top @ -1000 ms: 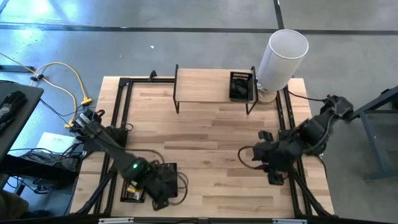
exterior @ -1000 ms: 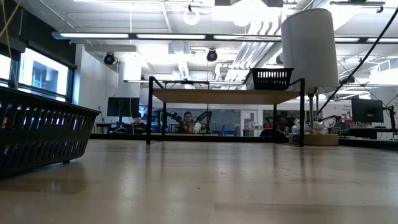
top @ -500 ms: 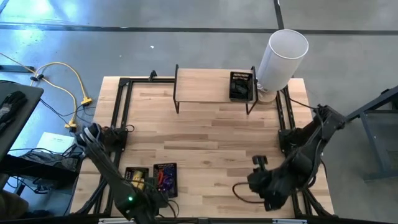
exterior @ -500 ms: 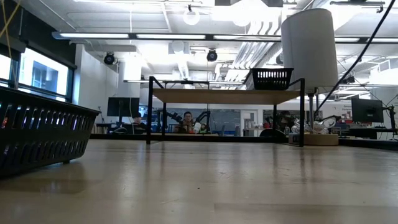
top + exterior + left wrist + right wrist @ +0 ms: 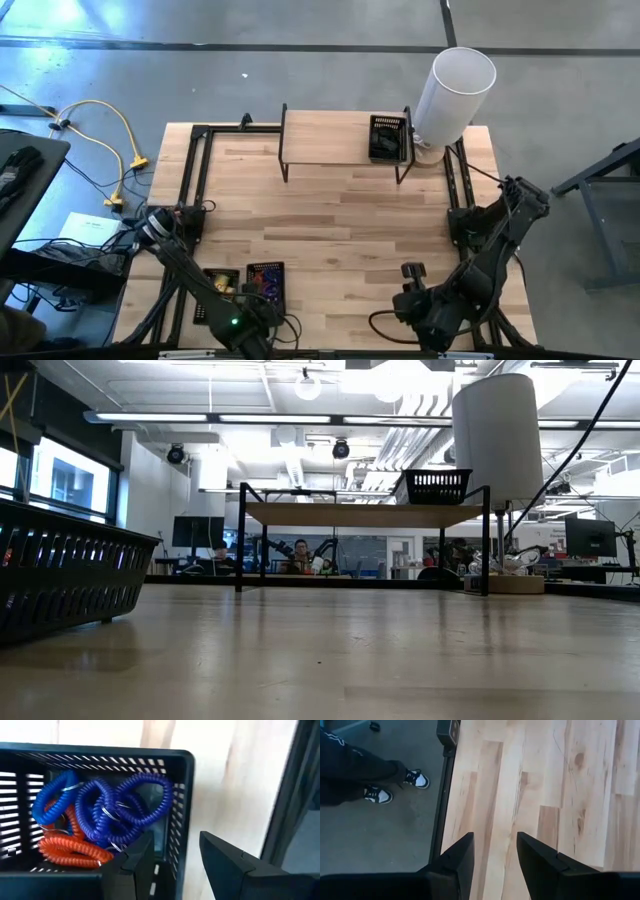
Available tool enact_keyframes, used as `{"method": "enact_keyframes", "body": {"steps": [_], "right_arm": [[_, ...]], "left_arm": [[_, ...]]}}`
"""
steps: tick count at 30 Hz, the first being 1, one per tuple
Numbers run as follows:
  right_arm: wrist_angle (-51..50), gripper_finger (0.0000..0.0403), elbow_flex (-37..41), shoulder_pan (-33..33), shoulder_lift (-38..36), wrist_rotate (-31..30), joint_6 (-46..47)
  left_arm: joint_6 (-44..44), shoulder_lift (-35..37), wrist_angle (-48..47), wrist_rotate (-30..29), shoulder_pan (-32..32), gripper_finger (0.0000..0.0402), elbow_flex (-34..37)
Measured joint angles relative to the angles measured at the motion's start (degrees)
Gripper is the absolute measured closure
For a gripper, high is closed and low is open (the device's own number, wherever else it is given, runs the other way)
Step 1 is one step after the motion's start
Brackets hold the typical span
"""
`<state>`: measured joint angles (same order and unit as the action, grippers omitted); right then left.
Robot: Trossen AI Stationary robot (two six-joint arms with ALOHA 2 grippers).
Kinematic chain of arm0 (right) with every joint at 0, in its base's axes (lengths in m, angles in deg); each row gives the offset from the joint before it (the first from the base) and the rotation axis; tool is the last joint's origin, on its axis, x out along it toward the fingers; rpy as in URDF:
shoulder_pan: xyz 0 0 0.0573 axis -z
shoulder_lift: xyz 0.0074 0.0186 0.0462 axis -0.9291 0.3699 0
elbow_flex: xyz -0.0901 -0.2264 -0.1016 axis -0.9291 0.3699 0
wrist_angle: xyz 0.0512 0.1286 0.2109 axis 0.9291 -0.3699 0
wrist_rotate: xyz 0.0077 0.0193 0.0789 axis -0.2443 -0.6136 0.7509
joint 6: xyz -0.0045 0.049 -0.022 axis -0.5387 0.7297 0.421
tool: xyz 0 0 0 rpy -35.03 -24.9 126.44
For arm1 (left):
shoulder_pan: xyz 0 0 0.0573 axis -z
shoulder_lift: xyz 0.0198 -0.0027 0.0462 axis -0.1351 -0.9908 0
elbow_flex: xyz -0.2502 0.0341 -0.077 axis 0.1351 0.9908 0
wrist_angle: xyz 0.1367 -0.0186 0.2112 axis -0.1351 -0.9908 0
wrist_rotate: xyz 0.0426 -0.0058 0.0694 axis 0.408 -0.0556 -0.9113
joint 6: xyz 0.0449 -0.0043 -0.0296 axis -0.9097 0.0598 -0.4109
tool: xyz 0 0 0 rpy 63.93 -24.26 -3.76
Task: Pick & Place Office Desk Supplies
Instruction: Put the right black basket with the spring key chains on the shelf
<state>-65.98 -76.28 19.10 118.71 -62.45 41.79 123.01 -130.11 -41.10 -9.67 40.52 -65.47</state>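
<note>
No readable writing or brand shows on anything here.

The left gripper (image 5: pixel 170 865) hangs at the near left corner of the desk (image 5: pixel 340 220), just over the near wall of a black mesh tray (image 5: pixel 182 795). Its fingers (image 5: pixel 132 865) are spread apart and hold nothing. Inside that tray lies a tangle of coiled loops: about three blue loops (image 5: pixel 125 802) and at least two orange loops (image 5: pixel 70 852), piled on each other; the exact count is hard to tell where they overlap.

From above, two mesh trays sit side by side at the near left: the right one holds the coloured loops (image 5: pixel 264 284), the left tray (image 5: pixel 214 290) holds yellow items (image 5: pixel 221 289) that are too small to count. A third tray (image 5: pixel 388 139) stands on a low shelf (image 5: pixel 330 140) at the far side, next to a tall white cylinder (image 5: pixel 455 90) at the far right corner.

The right gripper (image 5: pixel 492 855) is at the near right edge of the desk, over bare wood, fingers (image 5: pixel 460 855) parted and empty. Beyond that edge a person's two shoes (image 5: pixel 395 787) rest on the floor.
</note>
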Motion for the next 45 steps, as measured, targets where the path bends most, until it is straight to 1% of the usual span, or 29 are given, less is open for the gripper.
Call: {"method": "enact_keyframes", "body": {"steps": [6, 19, 21, 24, 28, 31, 32, 35, 40, 45], "right_arm": [[0.5, 0.0267, 0.0, 0.03, -0.02, -0.02, -0.04], [0.22, 0.0267, 0.0, 0.0, -0.04, 0.08, -0.13], [0.22, 0.0267, 0.0, -0.35, -0.04, 0.0, 0.04], [0.54, 0.0267, 0.0, -0.54, -0.04, 0.04, 0.09], [0.72, 0.0267, 0.0, -0.96, -0.04, -0.01, 1.95], [1.14, 0.0267, 0.0, -1.56, -0.04, -0.34, 3.06], [1.55, 0.0267, 0.0, -1.76, -0.04, -0.59, 3.44], [2.62, 0.0267, 0.0, -2.6, -0.04, -2.39, 4.3], [3.47, 0.0267, 0.0, -3.76, -0.04, -5.74, 6.04], [3.62, 0.0267, 0.0, -4.76, -0.07, -9.63, 7.59]], "left_arm": [[-1.43, -1.6, 0.24, -0.04, -0.28, 0.0252, 0.0], [-1.57, -6.31, 1.25, 1.14, -0.28, 0.0255, 0.02], [-1.56, -6.38, 1.25, 1.09, -0.28, 0.0265, 0.02], [-1.56, -6.38, 1.26, 1.07, -0.28, 0.0291, 0.01], [-1.54, -6.38, 1.26, 0.77, -0.28, 0.0339, 0.02], [-1.55, -6.38, 1.26, -2.05, -0.37, 0.0383, 0.02], [-1.55, -6.38, 1.22, -2.9, -0.37, 0.0392, 0.02], [-4.06, -6.38, 1.18, -2.99, -0.98, 0.0399, 0.0], [-6.41, -5.73, 0.38, 1.09, -2.95, 0.04, -0.47], [-6.97, -2.34, -2.26, 1.84, -5.52, 0.0401, -1.88]]}}
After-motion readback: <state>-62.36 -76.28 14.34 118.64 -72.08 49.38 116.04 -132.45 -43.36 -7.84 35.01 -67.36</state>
